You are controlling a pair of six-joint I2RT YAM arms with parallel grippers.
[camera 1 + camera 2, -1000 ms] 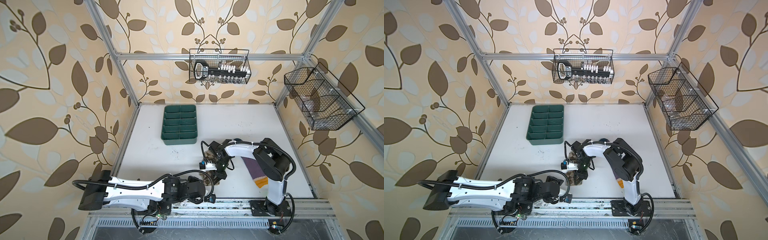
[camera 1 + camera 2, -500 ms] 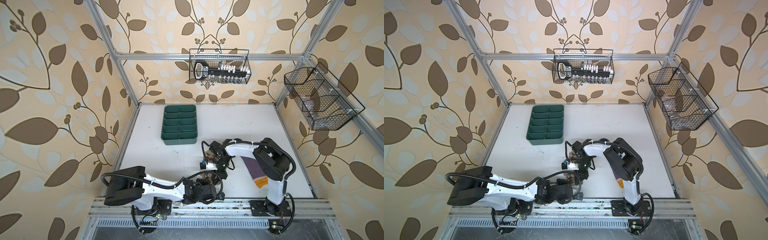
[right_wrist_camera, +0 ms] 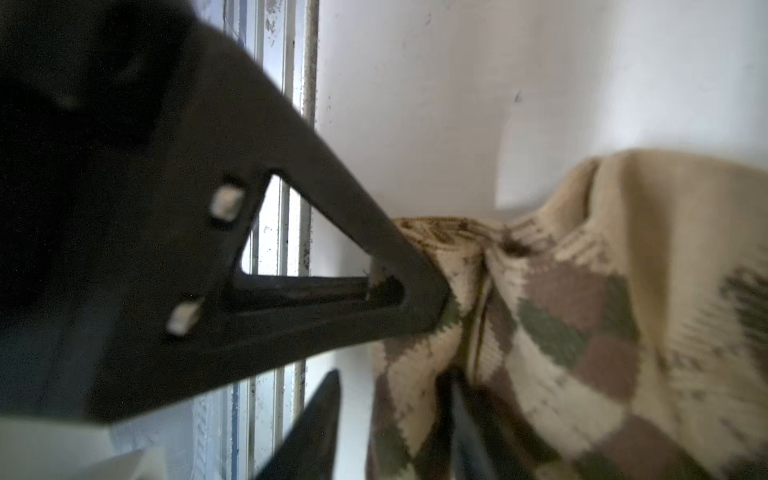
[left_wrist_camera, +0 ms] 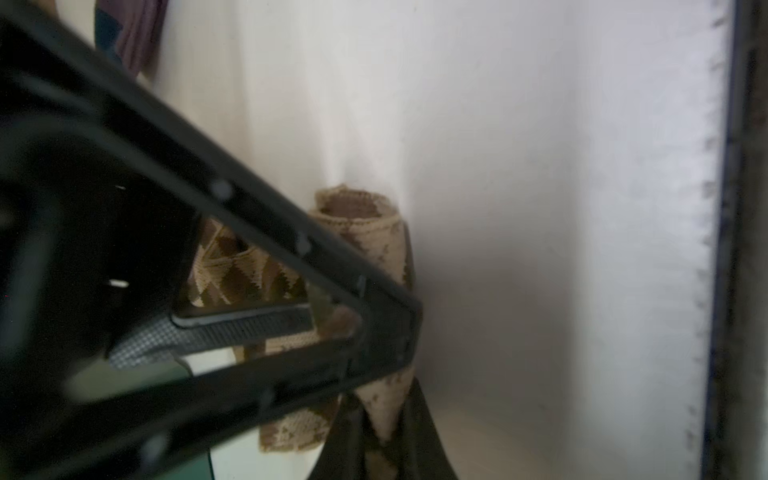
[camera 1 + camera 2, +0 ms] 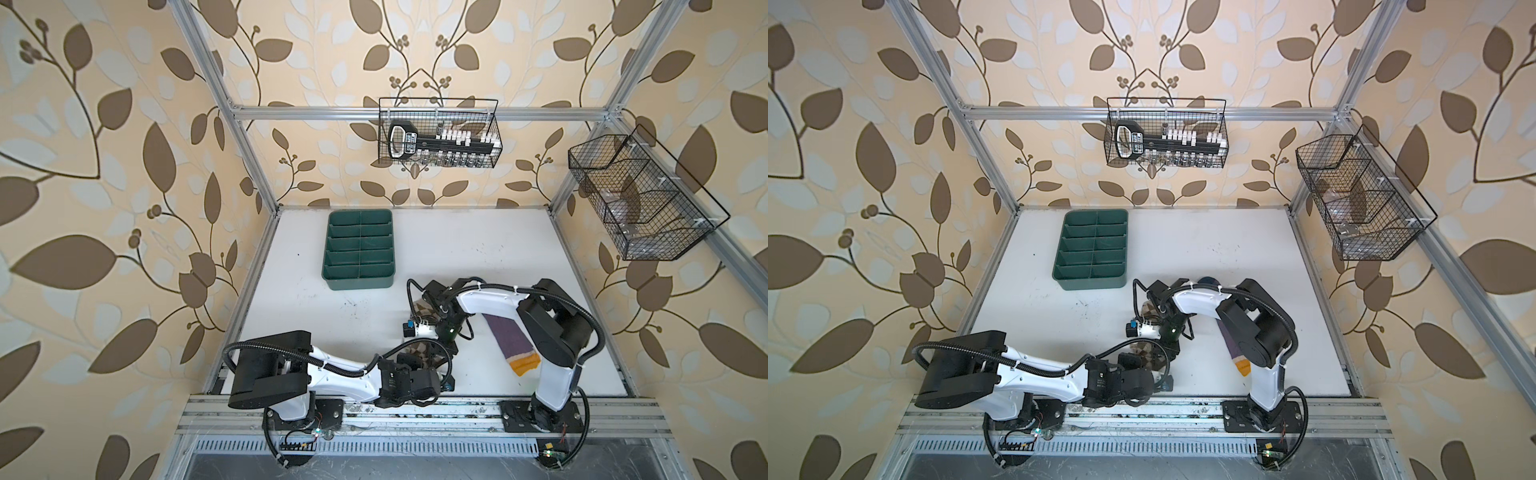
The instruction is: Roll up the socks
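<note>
Fabric and black arm links crowd together near the 6 o'clock edge of the white table, so from above I cannot read either tool. In both top views the tan sock shows only as two scraps. One is at 12 o'clock of the right arm's wrist and the other is beside the left arm's wrist, with the arms covering the rest.

Through the left wrist camera, the left gripper has its fingers pressed together on a fold of that argyle cloth. A rolled end of the sock stands just past the tips, though the picture is soft. Through the right wrist camera, the right gripper is spread. One finger leans on the bunched cloth and the other tip sits apart from it. Blur smears the pattern there.

The purple sock lies flat at 3 o'clock of the grippers. Its far end is under the right arm and its orange cuff points toward the front rail.

The green tray sits at 11 o'clock, well apart from the socks. A back basket hangs at 12 o'clock and a side basket at 2 o'clock, both on the walls. Bare table runs from 12 round to 2 o'clock, and the rail lies close at 6 o'clock.
</note>
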